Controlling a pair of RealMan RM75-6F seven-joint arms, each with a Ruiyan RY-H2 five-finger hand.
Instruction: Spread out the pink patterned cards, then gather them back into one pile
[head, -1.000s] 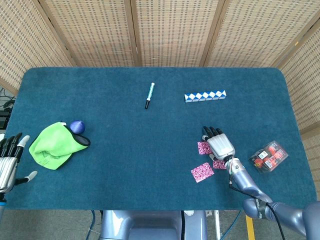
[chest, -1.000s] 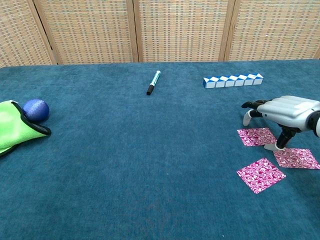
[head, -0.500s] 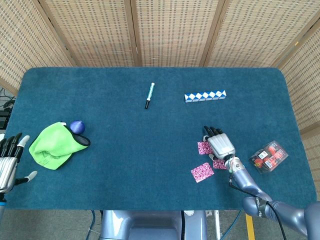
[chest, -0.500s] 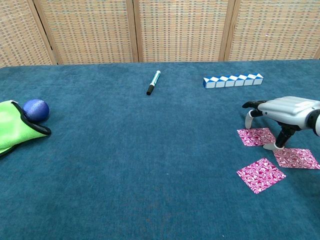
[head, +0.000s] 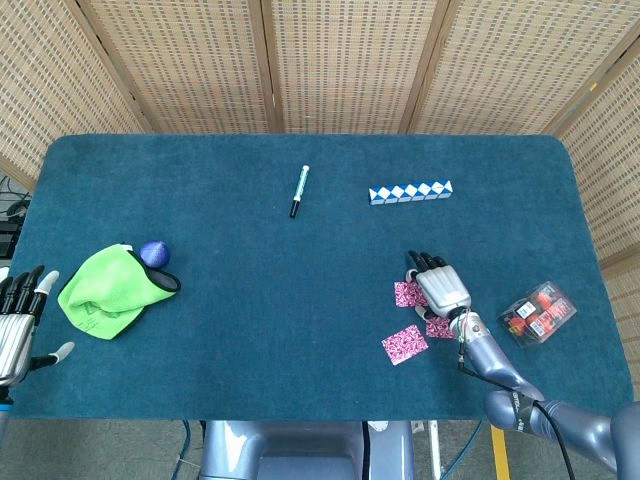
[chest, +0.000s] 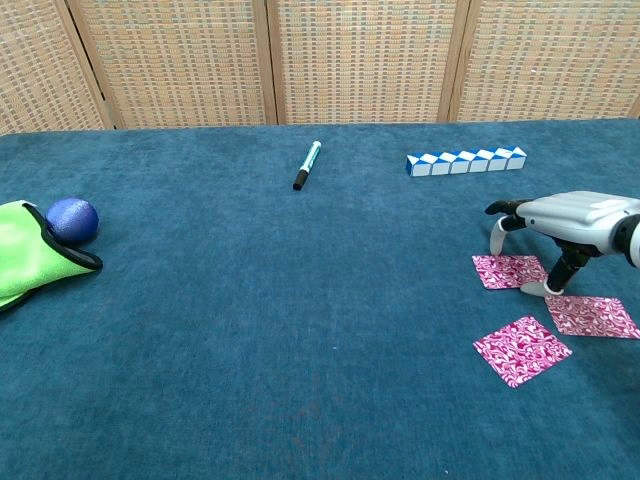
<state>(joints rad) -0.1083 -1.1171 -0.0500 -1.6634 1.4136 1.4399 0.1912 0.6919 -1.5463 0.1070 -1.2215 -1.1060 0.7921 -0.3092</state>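
Observation:
Three pink patterned cards lie apart on the blue cloth at the right: a far card (chest: 510, 271) (head: 406, 294), a near card (chest: 521, 350) (head: 404, 344) and a right card (chest: 593, 315) (head: 439, 328). My right hand (chest: 565, 220) (head: 440, 286) hovers palm down over the far and right cards, its fingertips (chest: 497, 240) touching down at the far card's edge and its thumb resting between the two cards. It holds nothing. My left hand (head: 18, 325) hangs off the table's left edge, fingers spread and empty.
A pen (chest: 306, 165) and a blue-white folding block strip (chest: 465, 160) lie at the back. A green cloth (chest: 25, 260) and a blue ball (chest: 71, 219) sit at the left. A clear box of red items (head: 537, 313) rests near the right edge.
The right hand has crept slightly back toward the far side; its thumb has shifted off toward the far card. The cards and the left hand stay put.

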